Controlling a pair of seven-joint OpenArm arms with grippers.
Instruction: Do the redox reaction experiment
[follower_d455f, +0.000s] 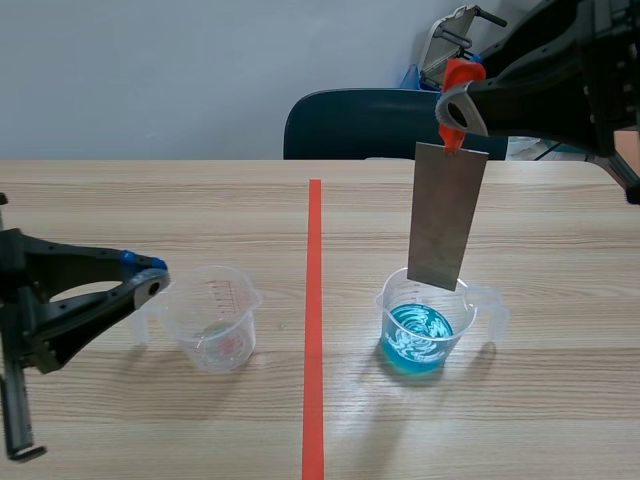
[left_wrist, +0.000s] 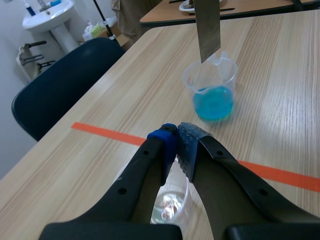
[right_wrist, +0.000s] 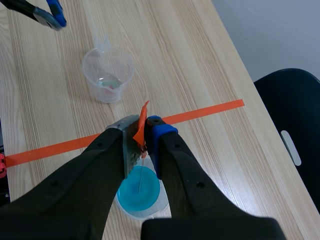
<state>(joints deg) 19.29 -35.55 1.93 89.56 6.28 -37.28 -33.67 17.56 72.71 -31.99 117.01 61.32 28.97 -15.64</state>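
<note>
Since the metal strip (follower_d455f: 447, 215) looks thin, stiff and probably slick, right gripper (follower_d455f: 455, 125) jaws clamp its orange-taped top above the blue beaker (follower_d455f: 420, 335); left gripper (follower_d455f: 150, 283) jaws closed, empty.

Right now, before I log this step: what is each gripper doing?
Left gripper: shut, holding nothing.
Right gripper: shut on the metal strip, which hangs over the cup of blue liquid.
</note>
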